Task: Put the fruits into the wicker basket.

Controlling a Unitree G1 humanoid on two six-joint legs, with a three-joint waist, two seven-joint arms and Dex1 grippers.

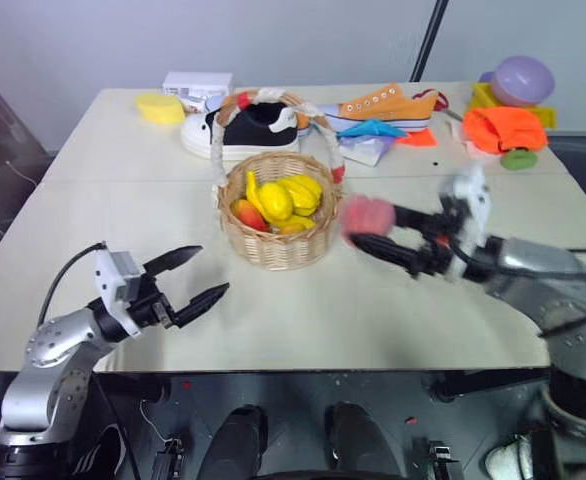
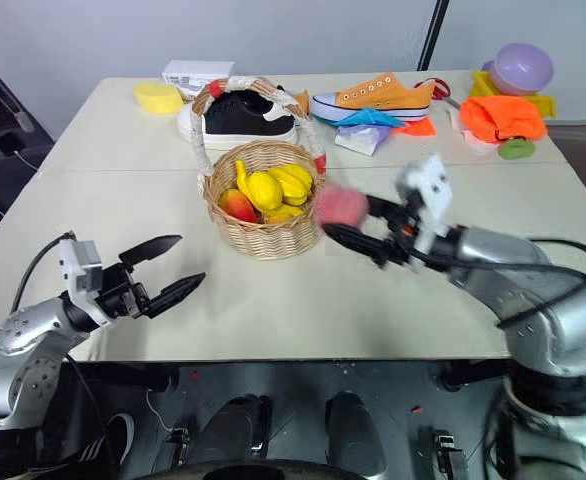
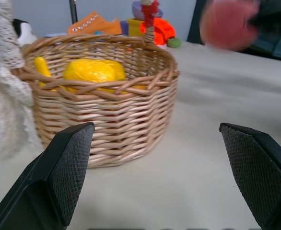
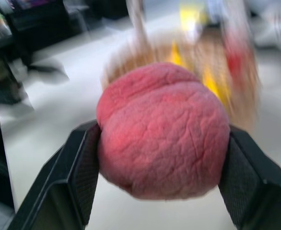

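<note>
Right hand (image 1: 373, 228): closed on the pale pink, rough-skinned toy peach (image 4: 163, 130) — one black finger pressed to each side of it, raised off the worktop just beside the basket's right rim.
Left hand (image 1: 201, 276): jaws spread wide, nothing between them, hovering low over the near-left part of the pale beige worktop (image 1: 303, 320) and pointing toward the basket.
Basket: round light-tan woven wicker basket (image 1: 273, 238) with a tall arched handle wrapped in white with red ends, standing upright near the middle of the worktop.
Basket contents: yellow toy fruits piled inside, plus a glossy red fruit with a yellowish patch (image 1: 247, 213) lying against the left inner wall.
Behind the basket: a black-and-white shoe (image 1: 241, 130) — and to its right an orange sneaker (image 1: 388, 106).
Far right corner: an orange cloth heap (image 1: 505, 127) and a purple bowl (image 1: 523, 79) turned rim-up.
Far left: a yellow round object (image 1: 160, 106) near the back edge.
</note>
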